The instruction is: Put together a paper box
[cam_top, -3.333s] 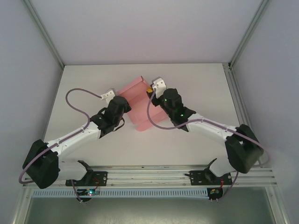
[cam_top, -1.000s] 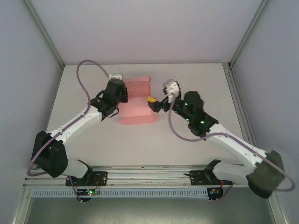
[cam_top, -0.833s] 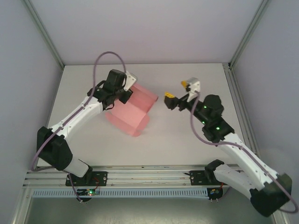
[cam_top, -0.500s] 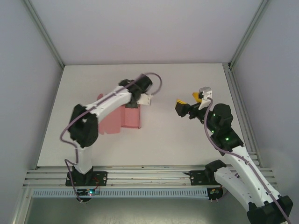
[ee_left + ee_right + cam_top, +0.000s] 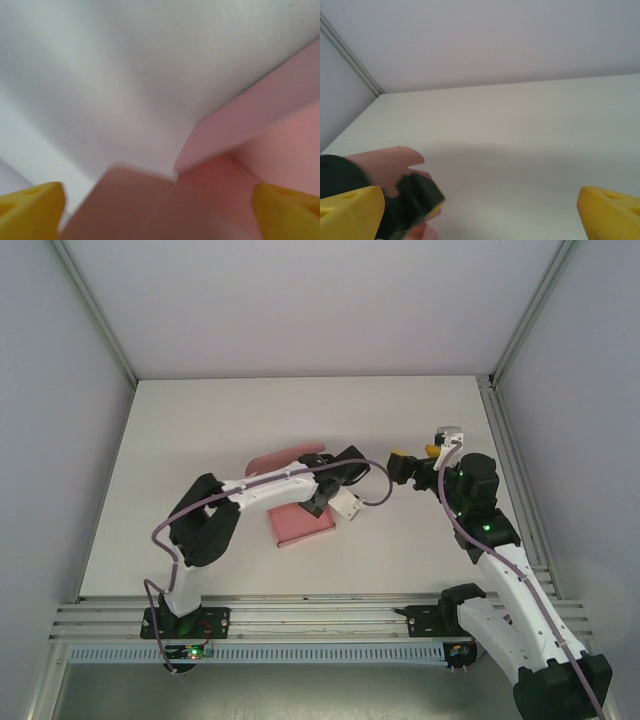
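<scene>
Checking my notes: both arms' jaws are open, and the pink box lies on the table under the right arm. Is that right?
No: the box lies under the left arm, as the top view shows. The left gripper and right gripper do have open jaws.

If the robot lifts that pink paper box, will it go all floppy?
Probably a bit floppy: the pink paper box looks like thin card with a loose flap sticking out. It likely weighs little and may slide easily on the smooth table.
</scene>
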Robot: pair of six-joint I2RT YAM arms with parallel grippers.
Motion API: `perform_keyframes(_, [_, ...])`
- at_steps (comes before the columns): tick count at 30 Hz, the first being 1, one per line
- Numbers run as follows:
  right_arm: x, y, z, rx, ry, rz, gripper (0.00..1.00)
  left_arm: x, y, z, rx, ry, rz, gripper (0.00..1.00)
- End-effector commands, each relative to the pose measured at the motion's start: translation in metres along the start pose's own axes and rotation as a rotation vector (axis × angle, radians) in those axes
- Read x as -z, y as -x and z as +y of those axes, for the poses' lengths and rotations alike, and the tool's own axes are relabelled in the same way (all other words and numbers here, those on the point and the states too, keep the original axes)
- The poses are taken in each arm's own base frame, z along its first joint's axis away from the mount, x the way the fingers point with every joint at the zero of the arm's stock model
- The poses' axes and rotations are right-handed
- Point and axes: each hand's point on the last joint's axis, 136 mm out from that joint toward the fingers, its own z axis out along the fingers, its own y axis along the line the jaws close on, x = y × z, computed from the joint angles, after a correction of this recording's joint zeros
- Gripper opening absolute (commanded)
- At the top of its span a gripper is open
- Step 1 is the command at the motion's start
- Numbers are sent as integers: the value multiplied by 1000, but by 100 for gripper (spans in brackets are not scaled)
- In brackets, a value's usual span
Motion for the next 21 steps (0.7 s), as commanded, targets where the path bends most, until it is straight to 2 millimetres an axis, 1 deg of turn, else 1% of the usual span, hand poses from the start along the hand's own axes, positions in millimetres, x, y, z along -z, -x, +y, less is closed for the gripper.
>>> perform_keyframes(1, [-7,11,8,26,47,9,98,79,-3,34,118,211,-149,100])
perform_keyframes(3, [-18,11,13,43,92,27,98,117,-6,37,201,283,-228,100])
perform_keyframes(5, [-31,8,24,93,180,71,98,153,-15,47,356,364,-317,100])
perform_keyframes(6, [-38,3,33,123,251,109,98,174,-27,56,503,428,-365,100])
perform_keyframes(7, [-44,-3,43,140,329,147,98,189,-43,63,652,477,-408,100])
perform_keyframes(8, [-49,-9,52,145,407,184,98,201,-62,68,817,518,-454,100])
perform_keyframes(9, [-55,-14,59,142,466,221,98,209,-90,69,1029,558,-490,100])
perform_keyframes(10, [-62,-21,65,141,513,264,96,208,-116,65,1217,578,-516,100])
perform_keyframes(11, [-68,-29,70,150,537,308,95,202,-142,58,1394,588,-532,100])
perform_keyframes(12, [-77,-40,73,163,539,364,94,187,-172,44,1594,583,-524,100])
perform_keyframes(13, [-82,-50,75,187,534,414,94,170,-193,27,1732,544,-493,100])
perform_keyframes(14, [-87,-63,78,218,529,472,93,151,-208,9,1845,479,-463,100])
perform_keyframes(15, [-90,-75,80,240,520,517,93,138,-213,-3,1897,421,-464,100])
perform_keyframes(16, [-93,-86,82,259,515,558,94,127,-208,-11,1902,350,-514,100])
perform_keyframes(17, [-95,-97,82,272,502,595,94,118,-199,-14,1880,278,-597,100])
perform_keyframes(20, [-102,-119,79,284,464,660,92,109,-172,-17,1769,116,-771,100])
perform_keyframes(21, [-104,-124,78,285,447,676,91,106,-168,-17,1753,81,-786,100])
